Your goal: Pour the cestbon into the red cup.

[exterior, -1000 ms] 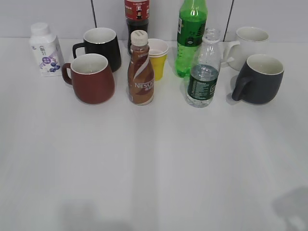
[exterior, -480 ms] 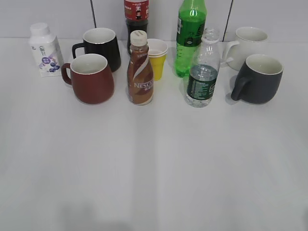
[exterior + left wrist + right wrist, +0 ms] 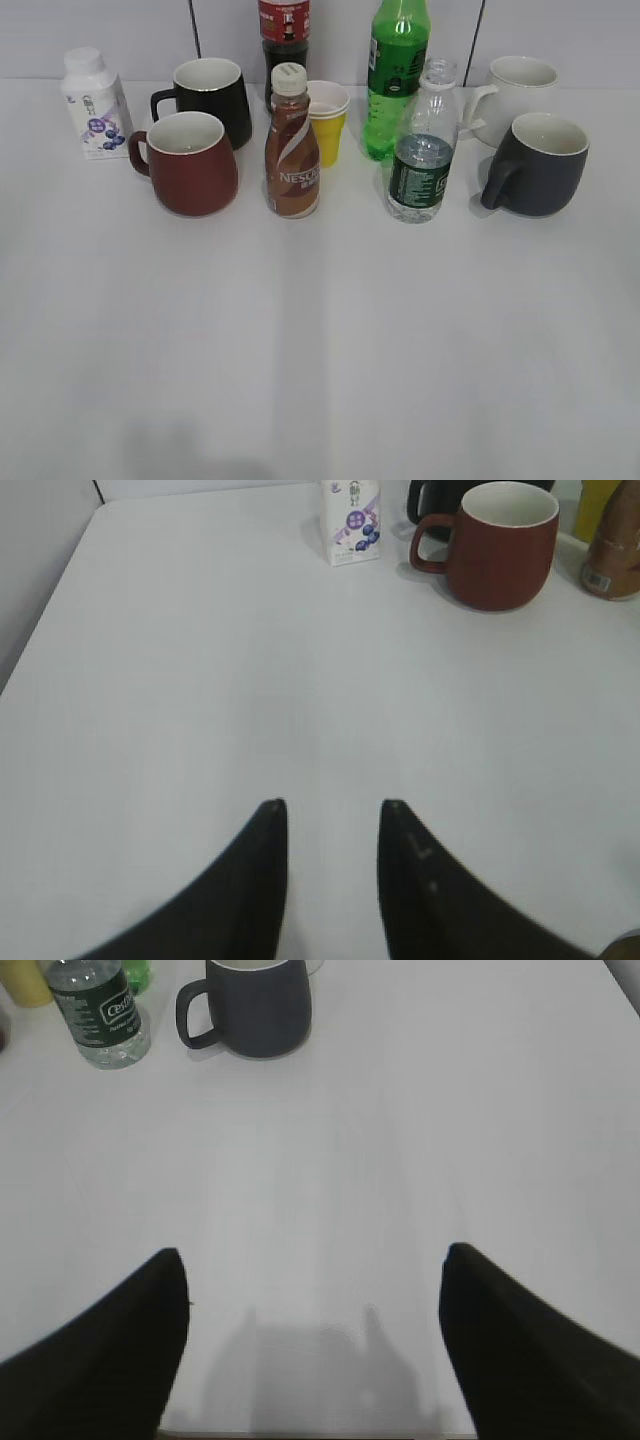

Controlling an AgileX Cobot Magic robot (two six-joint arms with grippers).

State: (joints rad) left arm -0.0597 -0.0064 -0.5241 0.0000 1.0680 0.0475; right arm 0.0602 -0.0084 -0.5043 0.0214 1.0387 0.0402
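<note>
The cestbon [image 3: 421, 150] stands upright right of center at the far side of the table [image 3: 320, 340], well apart from the red cup [image 3: 188, 162] at far left. The right gripper [image 3: 315, 1260] is spread wide over bare tabletop; the left gripper [image 3: 332, 815] shows a narrow gap, holding nothing.

This looks like a test room, not a home. A plain white table [image 3: 320, 350] stands against a bare grey panel wall [image 3: 100, 30], and drinks and mugs are lined up along that wall.
</note>
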